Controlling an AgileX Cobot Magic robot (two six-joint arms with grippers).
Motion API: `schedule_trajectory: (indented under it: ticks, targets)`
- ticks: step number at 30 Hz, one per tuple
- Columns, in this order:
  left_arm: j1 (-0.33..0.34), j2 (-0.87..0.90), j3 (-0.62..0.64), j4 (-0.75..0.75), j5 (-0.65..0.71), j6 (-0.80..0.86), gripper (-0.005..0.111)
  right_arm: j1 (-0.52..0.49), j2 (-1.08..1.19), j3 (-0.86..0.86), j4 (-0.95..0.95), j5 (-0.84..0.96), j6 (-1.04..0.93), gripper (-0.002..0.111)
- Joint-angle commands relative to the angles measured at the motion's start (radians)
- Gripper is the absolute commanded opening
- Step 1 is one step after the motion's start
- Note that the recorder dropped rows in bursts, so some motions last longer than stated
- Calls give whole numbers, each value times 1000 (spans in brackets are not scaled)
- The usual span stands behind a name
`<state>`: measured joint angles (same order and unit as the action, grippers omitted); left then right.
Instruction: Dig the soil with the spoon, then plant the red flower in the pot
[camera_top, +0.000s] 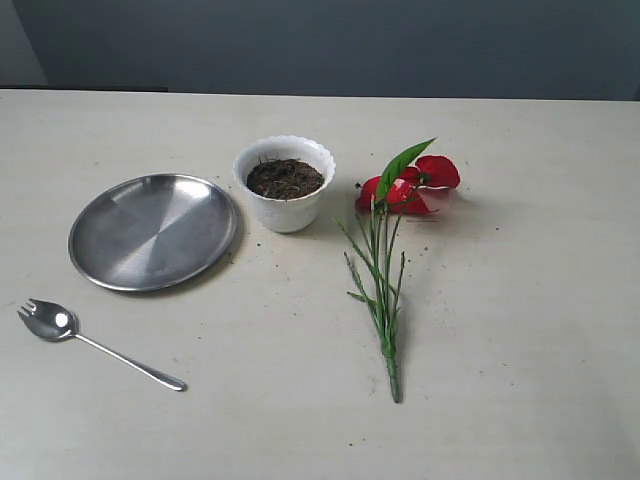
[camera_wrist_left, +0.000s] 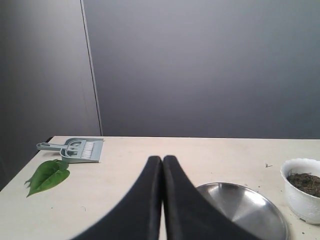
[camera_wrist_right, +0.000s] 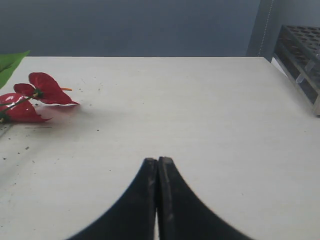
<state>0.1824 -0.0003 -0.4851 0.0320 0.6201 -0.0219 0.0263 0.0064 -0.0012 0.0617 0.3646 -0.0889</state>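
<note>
Closed tight and empty, the left gripper (camera_wrist_left: 162, 159) has the plate (camera_wrist_left: 242, 206) just ahead of it. The pot (camera_wrist_left: 301, 195) of soil (camera_wrist_left: 306, 182) stands beside the plate, a little farther on. Well ahead lie a dustpan (camera_wrist_left: 75, 150) and a loose leaf (camera_wrist_left: 47, 175). The right gripper (camera_wrist_right: 158, 161) also has its jaws pressed together, holding nothing. The flower (camera_wrist_right: 45, 90) lies flat on the table (camera_wrist_right: 200, 110) ahead of it, off to one side. The spoon (camera_top: 57, 322) lies near the plate, held by neither gripper.
</note>
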Motion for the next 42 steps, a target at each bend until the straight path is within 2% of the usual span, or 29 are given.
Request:
schedule_trajectory:
  ticks: [1, 16, 23, 26, 31, 42]
  targets:
    - [-6, 0, -5, 3, -18, -1, 0, -2, -6, 1, -1, -2, -5, -1]
    - [-6, 6, 17, -126, 2, 29, 0, -2, -6, 1, -1, -2, -5, -1]
    - [-6, 140, 13, -161, 37, 15, 0, -2, -6, 1, -1, -2, -5, -1]
    - [-6, 192, -29, -250, 39, 70, 0, -2, -6, 1, -1, -2, -5, -1]
    - [-6, 313, -120, -271, 86, 235, 0, -2, -6, 1, -1, -2, -5, -1]
    - [-6, 513, -221, -354, 113, 215, 0, -2, -6, 1, -1, -2, -5, -1]
